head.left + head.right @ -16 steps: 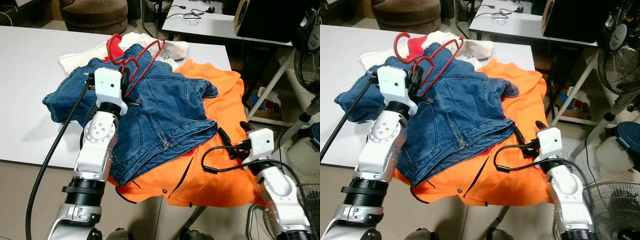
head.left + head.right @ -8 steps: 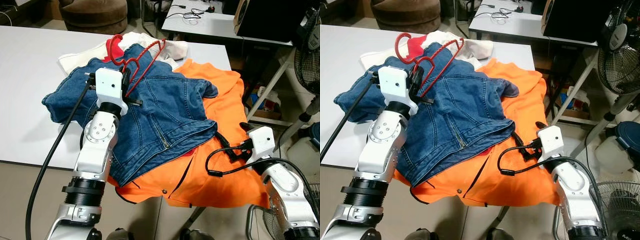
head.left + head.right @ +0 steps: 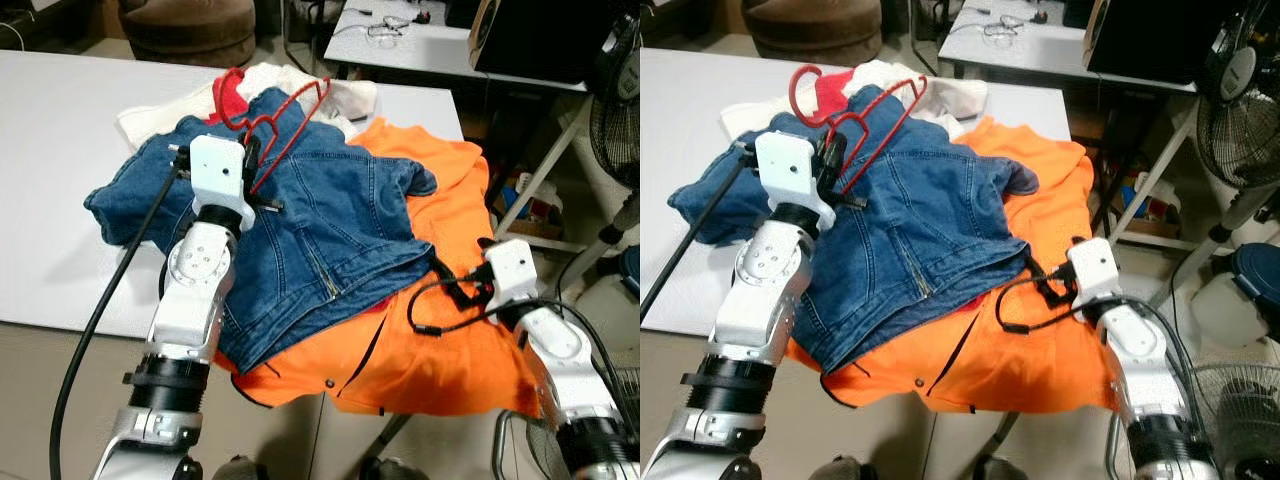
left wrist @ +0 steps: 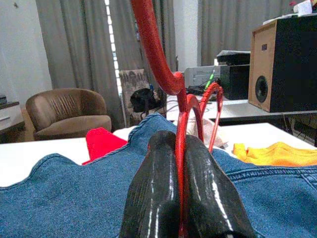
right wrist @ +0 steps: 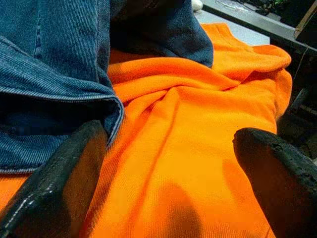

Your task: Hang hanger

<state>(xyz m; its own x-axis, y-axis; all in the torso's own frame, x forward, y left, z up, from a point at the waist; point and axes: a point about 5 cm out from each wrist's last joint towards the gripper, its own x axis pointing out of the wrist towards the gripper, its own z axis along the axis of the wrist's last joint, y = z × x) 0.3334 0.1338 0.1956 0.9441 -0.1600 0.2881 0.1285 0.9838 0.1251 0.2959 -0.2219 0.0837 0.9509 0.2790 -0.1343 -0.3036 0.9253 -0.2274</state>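
We've got the red hanger (image 3: 268, 118) pinched tight between the two black fingers of our left gripper (image 4: 181, 198), held up just over the denim jacket (image 3: 320, 230) with its hook (image 3: 226, 90) pointing toward the far side of the white table (image 3: 60, 170). The jacket is sprawled across an orange garment (image 3: 440, 330) that spills over the table's near edge and right corner, and there's a white cloth (image 3: 275, 78) and a bit of red fabric (image 4: 101, 143) bunched up behind it. Our right gripper (image 5: 168, 163) sits low over the orange garment by the jacket's hem with its fingers spread wide, nothing between them. Its black cable (image 3: 435, 305) loops loosely over the orange fabric. The left part of the table is bare white surface. Off to the right things get tight: a second table (image 3: 440, 50) with cables on it, a wood-sided speaker (image 4: 282, 59), a standing fan (image 3: 1240, 110). There's a brown armchair (image 4: 67, 111) and grey curtains (image 4: 74, 44) further back.
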